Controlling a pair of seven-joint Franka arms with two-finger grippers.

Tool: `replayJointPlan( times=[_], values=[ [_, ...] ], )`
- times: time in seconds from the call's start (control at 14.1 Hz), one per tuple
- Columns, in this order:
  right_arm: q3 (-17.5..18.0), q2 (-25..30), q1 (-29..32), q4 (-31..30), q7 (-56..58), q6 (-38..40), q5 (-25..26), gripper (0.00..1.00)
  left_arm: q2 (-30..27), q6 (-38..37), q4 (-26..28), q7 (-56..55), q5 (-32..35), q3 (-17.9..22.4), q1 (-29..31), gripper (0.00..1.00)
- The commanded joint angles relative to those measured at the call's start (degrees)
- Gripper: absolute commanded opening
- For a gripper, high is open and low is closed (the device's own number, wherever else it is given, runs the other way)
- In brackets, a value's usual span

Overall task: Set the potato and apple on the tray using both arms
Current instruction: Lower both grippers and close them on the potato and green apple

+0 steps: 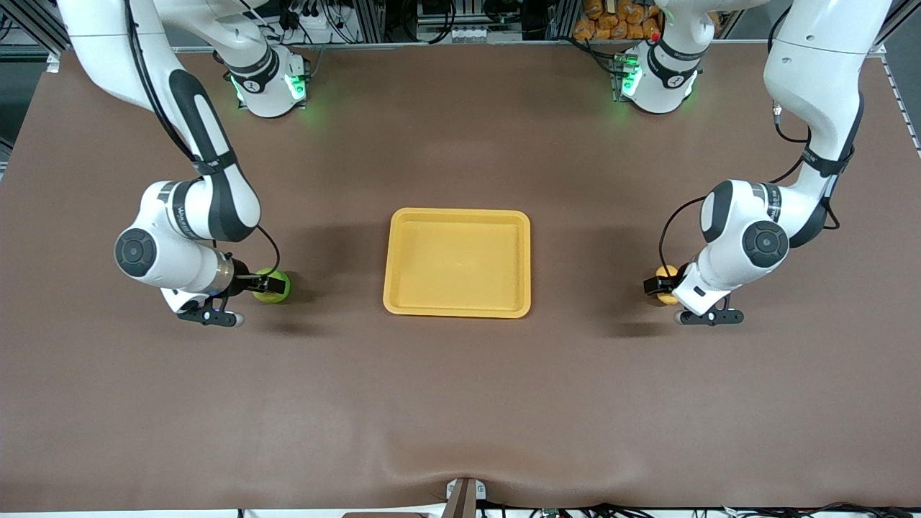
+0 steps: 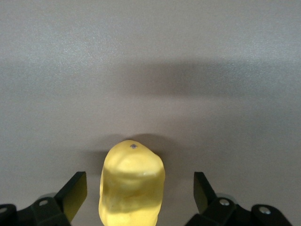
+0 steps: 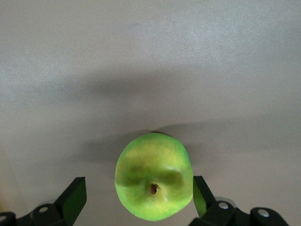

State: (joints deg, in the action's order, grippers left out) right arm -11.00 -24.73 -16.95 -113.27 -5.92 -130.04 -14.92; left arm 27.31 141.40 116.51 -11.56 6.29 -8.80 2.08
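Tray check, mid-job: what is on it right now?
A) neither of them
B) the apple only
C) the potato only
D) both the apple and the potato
A: the tray holds nothing; the apple sits on the table toward the right arm's end, between the open fingers of the right gripper, and the potato sits toward the left arm's end, between the open fingers of the left gripper.

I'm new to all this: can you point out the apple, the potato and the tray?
apple point(image 3: 154, 182): right wrist view, its green top beside the stem dimple.
potato point(image 2: 132, 186): left wrist view, middle of its yellow body.
tray point(image 1: 458, 214): front view, its raised rim.
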Motion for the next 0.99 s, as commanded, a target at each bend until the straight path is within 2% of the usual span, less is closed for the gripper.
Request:
replayJointPlan(
  times=[0.0, 0.21, 0.28, 0.5, 0.57, 0.85, 0.92],
  values=[
    [-0.68, -0.40, -0.54, -1.07, -0.40, -1.53, -1.25, 1.00, 1.26, 0.28, -1.02, -0.92, 1.19, -0.16, 0.55, 1.00],
    [-0.77, -1.11, -0.54, -1.07, -0.23, -2.15, -0.99, 1.00, 1.79, 0.28, -1.02, -1.00, 1.10, -0.08, 0.21, 1.00],
    [-0.69, -1.29, -0.45, -1.16, -0.23, -2.58, -0.90, 1.00, 1.79, 0.28, -1.02, -1.01, 1.10, -0.08, 0.21, 0.92],
    [-0.68, -1.46, -0.97, -3.09, -0.23, -5.92, -0.90, 1.00, 1.79, 0.28, -1.02, -1.01, 1.10, -0.08, 0.29, 0.12],
    [-0.68, -1.72, -0.98, -3.18, -0.23, -6.01, -0.81, 1.00, 1.87, 0.28, -1.02, -1.01, 1.10, -0.08, 0.29, 0.00],
    [-0.68, -2.25, -0.98, -3.88, -0.32, -6.63, -0.90, 1.00, 1.79, 0.28, -1.02, -1.18, 1.10, -0.08, 0.38, 0.00],
    [-0.68, -2.25, -1.06, -4.23, -0.32, -7.85, -0.90, 0.97, 1.44, 0.19, -1.02, -1.18, 1.10, -0.16, 0.47, 0.00]
  ],
)
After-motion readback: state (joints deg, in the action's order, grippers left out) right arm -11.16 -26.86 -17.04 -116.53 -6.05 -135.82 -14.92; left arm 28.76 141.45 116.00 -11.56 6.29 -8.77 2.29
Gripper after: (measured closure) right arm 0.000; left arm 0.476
